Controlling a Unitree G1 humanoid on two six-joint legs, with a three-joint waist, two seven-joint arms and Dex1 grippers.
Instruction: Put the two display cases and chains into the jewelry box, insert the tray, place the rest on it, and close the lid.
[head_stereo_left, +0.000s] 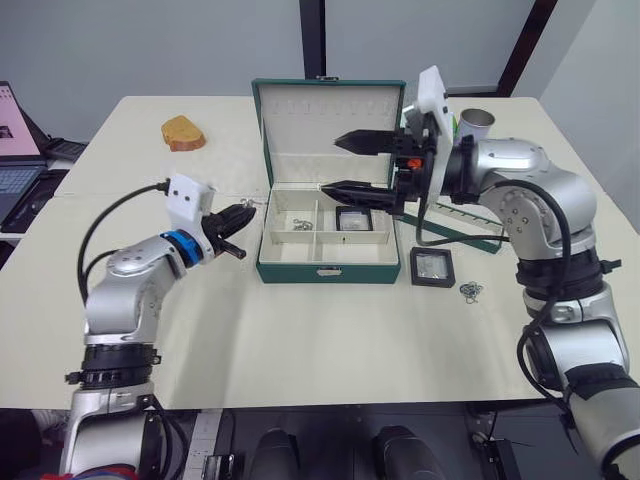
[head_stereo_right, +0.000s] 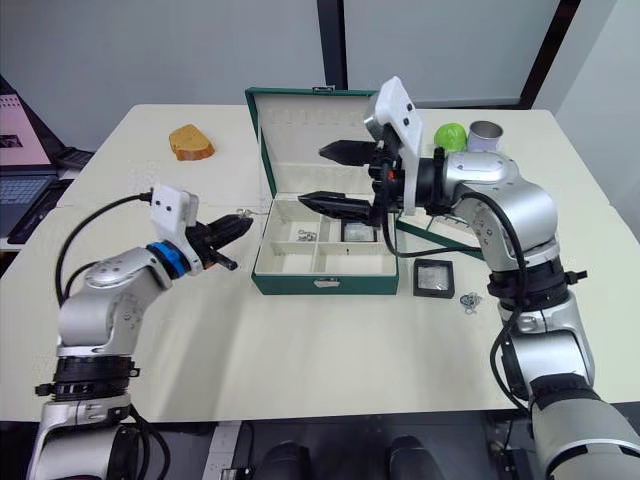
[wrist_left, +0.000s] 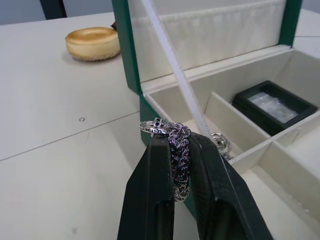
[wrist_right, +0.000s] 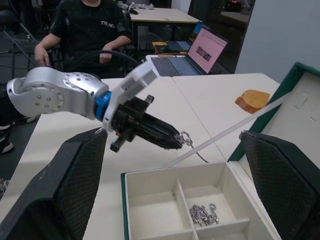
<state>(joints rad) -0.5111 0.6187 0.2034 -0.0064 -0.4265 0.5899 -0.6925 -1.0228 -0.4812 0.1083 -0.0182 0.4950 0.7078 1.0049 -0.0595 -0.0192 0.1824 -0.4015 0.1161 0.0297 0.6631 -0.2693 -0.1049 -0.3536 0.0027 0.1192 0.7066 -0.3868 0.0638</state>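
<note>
Cream tabletop (head_stereo_left: 300, 330) carries the open jewelry box (head_stereo_left: 328, 268), its lid (head_stereo_left: 328, 120) upright, and behind it a seated person's dark shirt (wrist_right: 95, 22) bears pale lettering that starts with "TR". Just left of the box, the left gripper (wrist_left: 172, 150) pinches a silver chain (wrist_left: 175, 145), while another chain (wrist_right: 202, 214) and one display case (wrist_left: 275, 106) lie in separate box compartments. Above the box the right gripper (head_stereo_left: 352, 165) hangs spread wide and empty; below it on the table rest the second display case (head_stereo_left: 432, 267) and a loose chain (head_stereo_left: 471, 291).
</note>
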